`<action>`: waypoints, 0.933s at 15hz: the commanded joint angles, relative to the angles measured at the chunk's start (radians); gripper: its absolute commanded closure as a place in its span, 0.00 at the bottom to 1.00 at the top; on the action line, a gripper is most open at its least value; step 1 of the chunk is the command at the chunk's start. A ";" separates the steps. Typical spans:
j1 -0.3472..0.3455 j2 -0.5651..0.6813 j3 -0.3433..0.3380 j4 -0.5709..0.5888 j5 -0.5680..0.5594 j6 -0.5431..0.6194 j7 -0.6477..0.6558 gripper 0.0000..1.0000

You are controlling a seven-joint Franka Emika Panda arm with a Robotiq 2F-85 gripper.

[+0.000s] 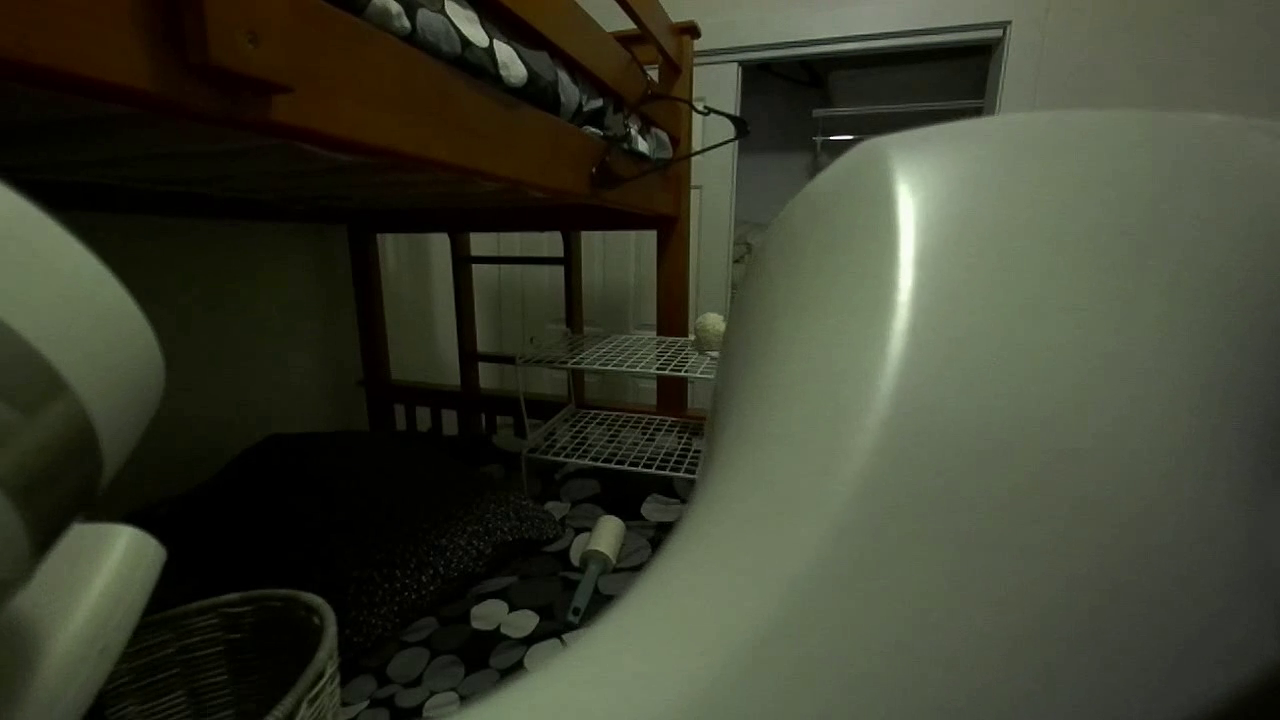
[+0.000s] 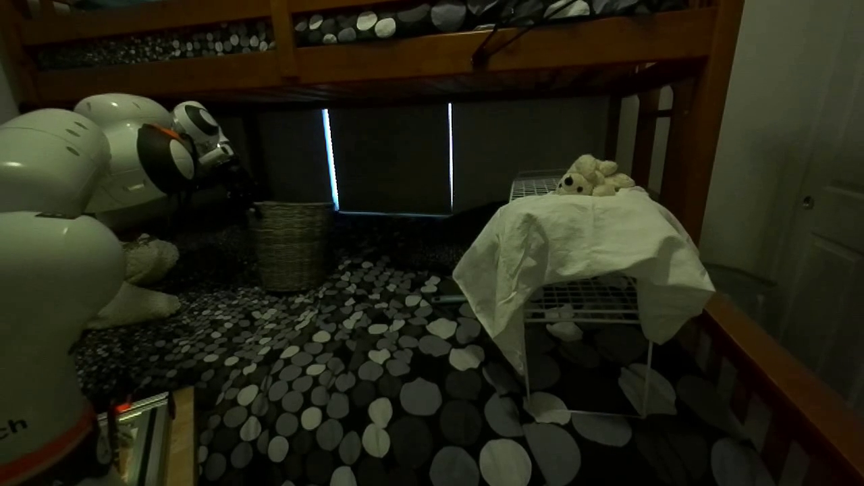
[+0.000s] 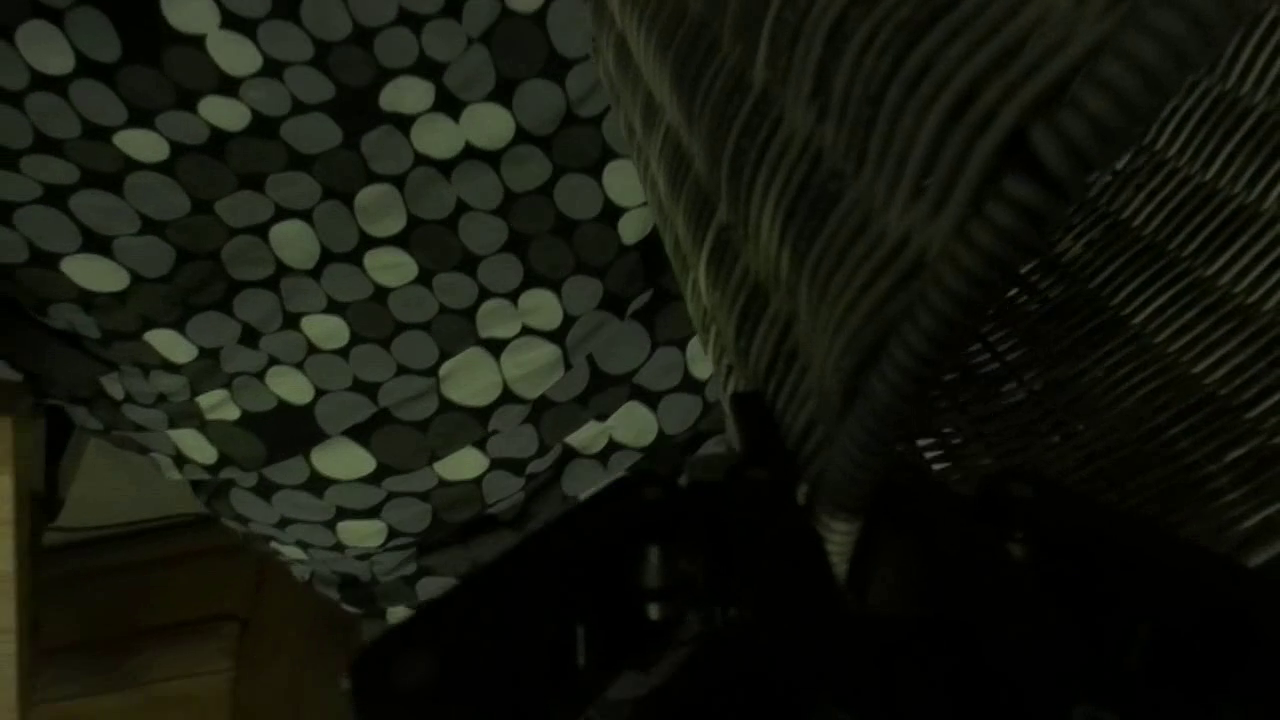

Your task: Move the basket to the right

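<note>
1. At the far left of an exterior view, the white arm (image 2: 54, 290) is seen, and a pale fuzzy object (image 2: 152, 260) is partly hidden by it.
2. The claw (image 3: 838, 490), very dark, is found at the arm's end. In the wrist view its fingers (image 3: 765, 450) are drawn close together about the rim (image 3: 945, 300) of the basket (image 2: 290, 250), one placed outside the wall and one, barely made out, inside; the rim is held between them.
3. In both exterior views the woven basket is shown toward the left, with its opening upward; whether its base is borne by the dotted surface (image 2: 351, 388) cannot be told.
4. Farther right, a lint roller (image 1: 604, 543) is shown lying on the surface, between the basket and a white wire rack (image 1: 620, 437).
5. Toward the right of an exterior view, the rack is partly covered by a draped white cloth (image 2: 580, 233), and a cream teddy bear (image 2: 590, 181) is laid on top.
6. Overhead, most of the width is crossed by a wooden bunk rail (image 2: 378, 64), beside which a black hanger (image 1: 738, 126) is seen.
7. At the far right of an exterior view, a pale door (image 2: 830, 270) is partly shown.
</note>
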 commanded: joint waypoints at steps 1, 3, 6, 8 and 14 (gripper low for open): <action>0.034 -0.041 -0.029 0.000 -0.046 -0.168 0.130 0.97; 0.040 -0.055 -0.028 0.000 -0.045 -0.274 0.200 0.97; 0.038 -0.071 -0.017 0.001 -0.033 -0.429 0.302 0.97; 0.033 -0.076 -0.014 0.001 -0.028 -0.527 0.367 0.97; 0.027 -0.066 -0.129 -0.046 0.078 -0.596 0.389 0.89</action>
